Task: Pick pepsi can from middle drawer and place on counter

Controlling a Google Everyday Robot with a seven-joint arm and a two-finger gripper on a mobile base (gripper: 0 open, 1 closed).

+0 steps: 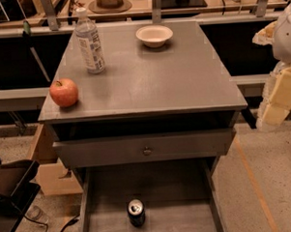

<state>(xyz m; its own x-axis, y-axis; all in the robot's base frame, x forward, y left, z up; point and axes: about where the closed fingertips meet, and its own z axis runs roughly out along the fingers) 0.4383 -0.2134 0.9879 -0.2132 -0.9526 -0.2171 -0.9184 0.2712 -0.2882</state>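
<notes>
Although the wide, shallow grey middle drawer [158, 187] stands pulled open below the cabinet, the small dark-blue pepsi can with a shiny silver top [136, 212] sits inside it. The can is upright on the drawer's plain floor, a little left of the middle and apart from both side walls. Above the drawer is a grey front panel with a small round knob [147, 149]. Above that panel lies the flat, dull grey rectangular surface [153, 79] of the cabinet. A round red apple [64, 92] rests near the front left corner of the surface. A clear plastic water bottle with a white label [89, 43] stands upright near the left edge, towards the back. A shallow cream bowl [154, 36] sits by the back edge. The pale cream gripper [275, 102] hangs out past the right edge, near the front right corner and touching nothing. It is released.
</notes>
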